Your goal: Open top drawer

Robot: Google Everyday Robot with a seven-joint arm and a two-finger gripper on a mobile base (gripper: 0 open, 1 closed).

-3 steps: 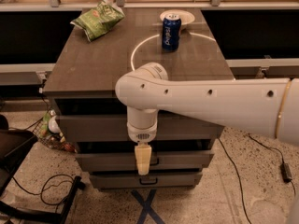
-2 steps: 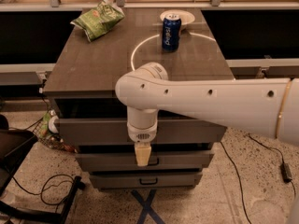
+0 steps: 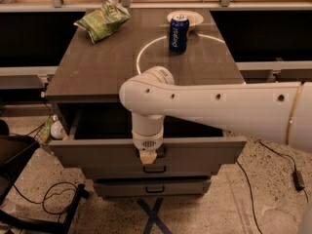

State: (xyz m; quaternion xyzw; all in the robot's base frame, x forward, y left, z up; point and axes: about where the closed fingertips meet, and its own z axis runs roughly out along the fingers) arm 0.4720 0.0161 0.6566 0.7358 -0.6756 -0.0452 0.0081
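- The top drawer (image 3: 195,152) is already open. Its wide grey front stands well forward of the cabinet (image 3: 97,77), and the dark inside of its box shows between the front and the cabinet edge.
- The drawer sits just under the cabinet top, above the middle drawer (image 3: 107,171) and the bottom drawer (image 3: 122,187). These two look closed, with their fronts set further back.
- The gripper (image 3: 147,157) points straight down at the middle of the top drawer's front, at the place of the handle (image 3: 160,153). The gripper covers most of the handle.
- I cannot tell if the gripper is closed on the handle or only rests at it. Its tip touches the front there, or is just beside it.
- The arm (image 3: 219,113) reaches across from the right side and hides the middle part of the opening.
- In my judgement, the main part of the task is done, because the drawer is clearly out. I cannot say how much further it could slide, since no stop or rail end is visible.
- What is left, in my judgement, is perhaps a short last pull, then to let go of the handle and move the arm away.
- On the cabinet top stand a can (image 3: 179,33), a plate (image 3: 195,17) behind it and a green bag (image 3: 102,19). All are well apart from the drawer.
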